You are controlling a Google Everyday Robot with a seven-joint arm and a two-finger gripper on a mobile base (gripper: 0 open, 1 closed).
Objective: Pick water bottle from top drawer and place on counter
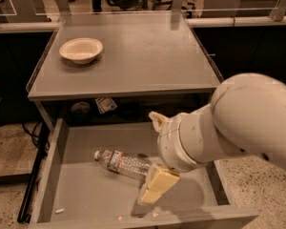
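The counter [143,61] carries a pale bowl [81,49] at ten o'clock. In the top drawer [86,194] the water bottle [121,162] lies flat, cap toward nine o'clock, the gripper [155,190] at its four o'clock.
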